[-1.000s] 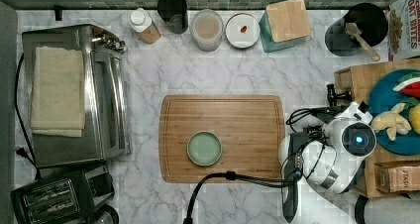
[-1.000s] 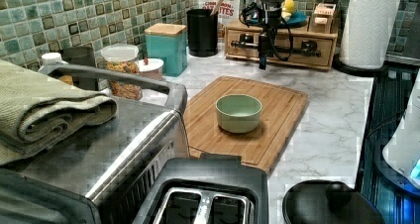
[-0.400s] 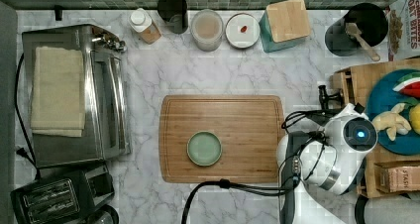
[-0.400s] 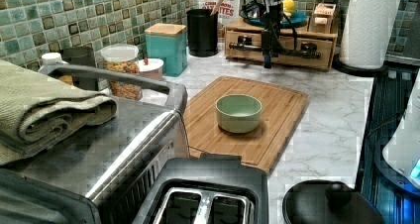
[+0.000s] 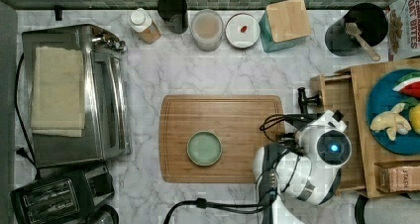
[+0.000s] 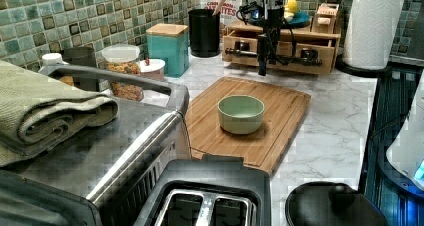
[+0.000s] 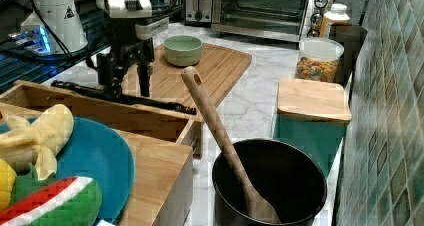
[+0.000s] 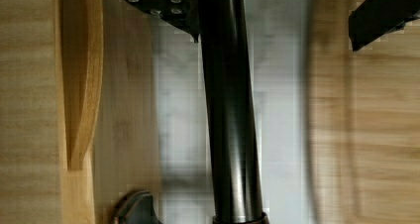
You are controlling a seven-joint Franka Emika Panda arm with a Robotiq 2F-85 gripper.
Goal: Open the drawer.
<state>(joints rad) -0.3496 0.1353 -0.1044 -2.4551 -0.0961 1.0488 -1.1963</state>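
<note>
- Wrist view: the claw (image 8: 270,28) stands wide, holding nothing. The handle (image 8: 230,110), a long black bar, runs between its two fingers. It lies close against one finger (image 8: 168,8) and well apart from the other. Whether that near finger actually presses on the bar is hard to tell, as the picture is smeared there.
- Right view: the claw (image 7: 127,88) comes down from above and straddles the handle (image 7: 165,105) at about the middle of its length. The drawer (image 7: 100,117) lies just in front of and below the claw, under the wooden stand that carries the blue plate (image 7: 95,166).
- Top view: the drawer (image 5: 341,110) already shows part of its bare inside, so it looks partly out. The cutting board (image 5: 223,115) lies on the claw's far side from the drawer, and the green bowl (image 5: 204,148) stands further off on it.
- Handling: the drawer is shallow light wood and appears empty, so it is likely light and should slide easily. The metal bar is stiff, smooth and probably slippery.
- Hold: take the bar near its middle, or hook it with the finger on the drawer's side. Pull straight outward, since an off-centre pull could skew the drawer or drag the whole stand.
</note>
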